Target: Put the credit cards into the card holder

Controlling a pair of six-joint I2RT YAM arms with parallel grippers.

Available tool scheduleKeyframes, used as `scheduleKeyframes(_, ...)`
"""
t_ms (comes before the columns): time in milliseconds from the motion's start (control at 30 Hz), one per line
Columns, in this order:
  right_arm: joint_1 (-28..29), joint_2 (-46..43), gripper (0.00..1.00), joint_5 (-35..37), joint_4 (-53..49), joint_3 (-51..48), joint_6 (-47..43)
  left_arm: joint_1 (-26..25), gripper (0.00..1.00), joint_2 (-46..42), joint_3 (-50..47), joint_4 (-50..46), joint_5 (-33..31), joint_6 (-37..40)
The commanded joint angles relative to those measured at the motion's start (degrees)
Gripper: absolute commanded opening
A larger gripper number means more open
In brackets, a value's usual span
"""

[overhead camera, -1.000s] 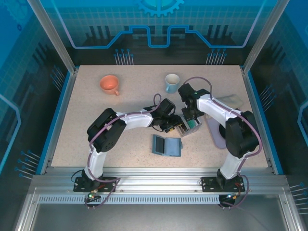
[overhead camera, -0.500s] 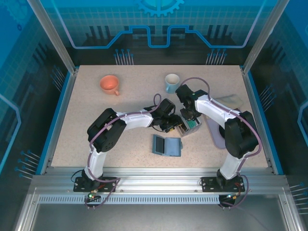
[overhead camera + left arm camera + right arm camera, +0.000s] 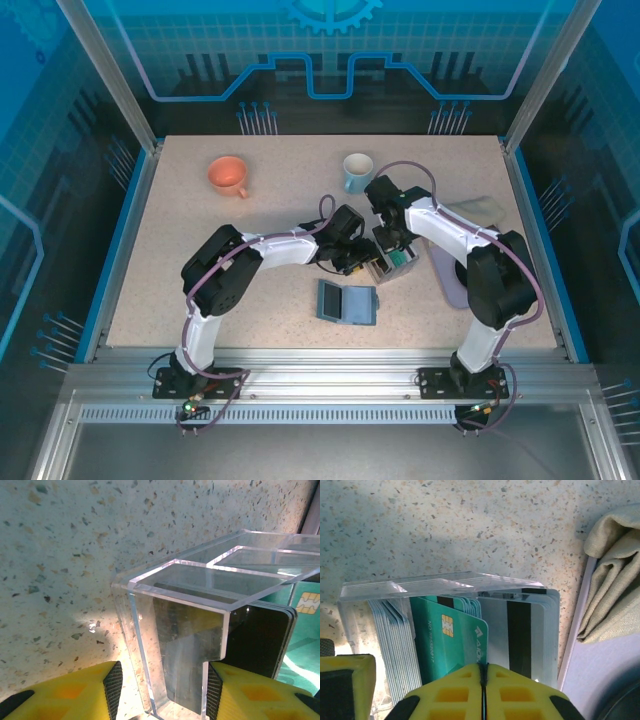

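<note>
Right wrist view: the right gripper [image 3: 482, 669] is seen with its jaws pressed together on the upper edge of the credit cards [image 3: 470, 611], which stand on edge in the clear rack [image 3: 435, 585]. They meet where the teal card [image 3: 451, 640] adjoins the white striped card [image 3: 520, 630], so which is pinched cannot be told. The left gripper [image 3: 162, 672] is set astride the rack's end; whether it is clamped cannot be told. The card holder [image 3: 347, 302] lies open on the table [image 3: 200, 230], just nearward of the rack, toward the bases. A straight lift, then a short carry nearward and left, is judged necessary.
</note>
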Motion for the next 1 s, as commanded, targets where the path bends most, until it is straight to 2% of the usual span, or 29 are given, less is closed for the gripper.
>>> scheduleKeyframes(0,0.2,-1.3,0.03,-2.0,-2.5,1.3,0.4,0.4,0.49,2.1,-0.6,-3.4,0.8,0.3)
scheduleKeyframes(100,-0.1,-2.8,0.0,-5.0,-3.0,1.5,0.9,0.4,0.49,2.0,-0.5,-3.3,0.7,0.5)
scheduleKeyframes(400,-1.5,-8.0,0.0,-12.7,-3.3,-0.1,3.0,0.4,0.5,0.1,-0.4,-3.6,0.5,2.1)
scheduleKeyframes(767,-5.2,-13.8,0.0,-19.5,-2.1,-1.5,6.0,0.6,0.57,-8.3,-4.2,-0.1,-0.4,4.2)
scheduleKeyframes(900,-8.0,-18.5,0.0,-26.2,-0.2,-2.9,8.9,1.9,0.62,-14.2,-9.0,4.8,0.7,3.3)
scheduleKeyframes(967,-10.5,-21.3,0.0,-32.5,1.8,-4.2,11.2,3.2,0.67,-18.1,-12.7,9.2,2.9,2.7)
